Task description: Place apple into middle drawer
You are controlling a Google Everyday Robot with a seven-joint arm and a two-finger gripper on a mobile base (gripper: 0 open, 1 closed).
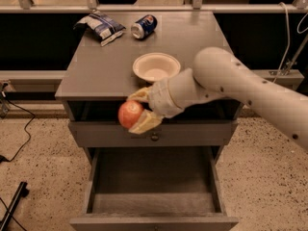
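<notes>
My gripper (136, 110) is shut on the red-orange apple (130, 114), one pale finger above it and one below. It holds the apple in the air in front of the cabinet's front edge, mostly level with the dark gap above the drawer front that has a small round knob (154, 137). The middle drawer (153, 202) is pulled open below, its bare grey floor showing and nothing in it. The apple hangs above the drawer's back left part. My white arm reaches in from the right.
On the grey cabinet top (96, 71) stand a white bowl (156, 66), a blue soda can (144, 26) lying on its side and a chip bag (100, 26). Speckled floor lies on both sides, with black cables (17, 143) at the left.
</notes>
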